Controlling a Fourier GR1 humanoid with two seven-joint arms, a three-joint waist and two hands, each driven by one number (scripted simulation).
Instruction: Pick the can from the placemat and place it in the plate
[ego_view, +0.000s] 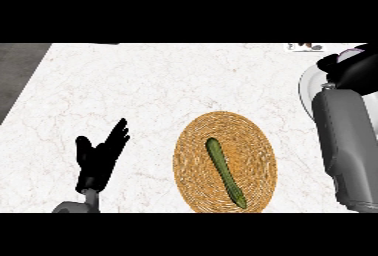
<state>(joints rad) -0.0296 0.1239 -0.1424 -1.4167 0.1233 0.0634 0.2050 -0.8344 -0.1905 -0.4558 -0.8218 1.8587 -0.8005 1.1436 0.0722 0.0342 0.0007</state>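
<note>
Right hand (347, 67) hovers over the white plate (305, 92).

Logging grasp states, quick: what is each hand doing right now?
Left hand: open, holding nothing.
Right hand: over the plate; holding the can.

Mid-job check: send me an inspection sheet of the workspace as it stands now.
Surface: white marbled counter.
Job's things: round woven straw placemat, no can on it; white plate at the right edge, largely hidden by the right forearm; can in the right hand.
Clutter: long green cucumber lying on the placemat; small unclear item at the far edge.
Hands: left hand open, resting lower left; right hand over the plate.
Cables: nothing seen.
Surroundings: dark grey floor beyond the counter's left edge.
</note>
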